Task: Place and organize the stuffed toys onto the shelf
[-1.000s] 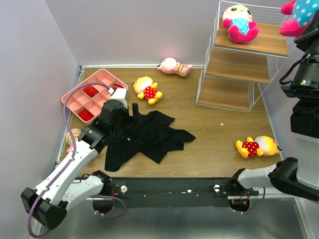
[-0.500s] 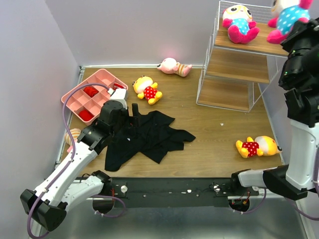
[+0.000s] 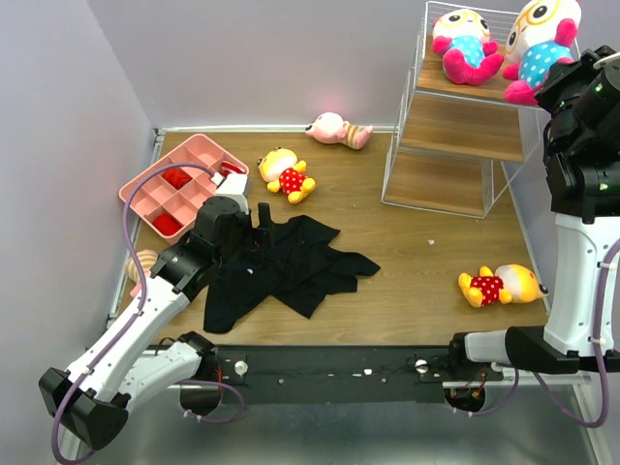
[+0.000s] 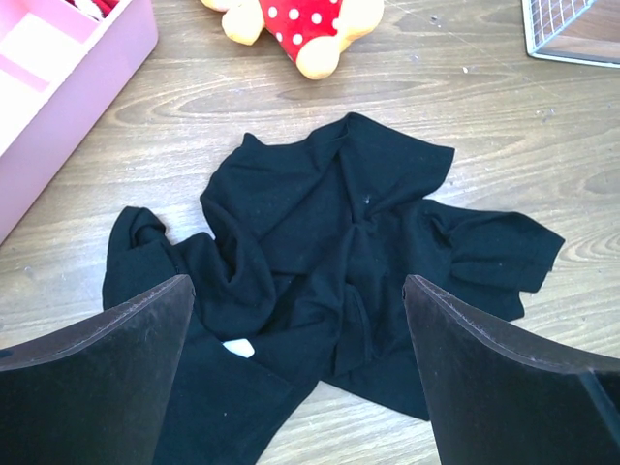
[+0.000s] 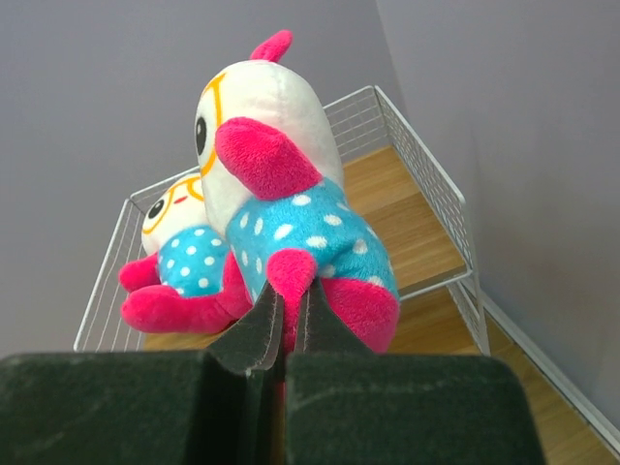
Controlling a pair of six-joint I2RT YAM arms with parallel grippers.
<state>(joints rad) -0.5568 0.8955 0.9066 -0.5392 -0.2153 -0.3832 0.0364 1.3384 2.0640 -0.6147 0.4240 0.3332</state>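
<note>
Wooden table (image 3: pixel 417 262), plain grey walls (image 3: pixel 271 58): pink tray (image 3: pixel 199 147) far left; left gripper (image 4: pixel 295 300), jaws spread, over black garment (image 4: pixel 339 242); yellow-orange doll (image 3: pixel 287 176), pink doll (image 3: pixel 337 129) far centre; second yellow-orange doll (image 3: pixel 501 285) near right; shelf (image 3: pixel 455 136) far right, top tier holding blue-dotted doll (image 3: pixel 465 44), twin doll (image 3: pixel 538 48) beside it, foot pinched in right gripper (image 5: pixel 288 310).

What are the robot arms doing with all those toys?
The right claw pinches a blue dotted doll by a pink limb over the top tier of the shelf, beside a matching doll. The left claw hangs open over the black cloth. A yellow doll and a pink doll lie on the table.
</note>
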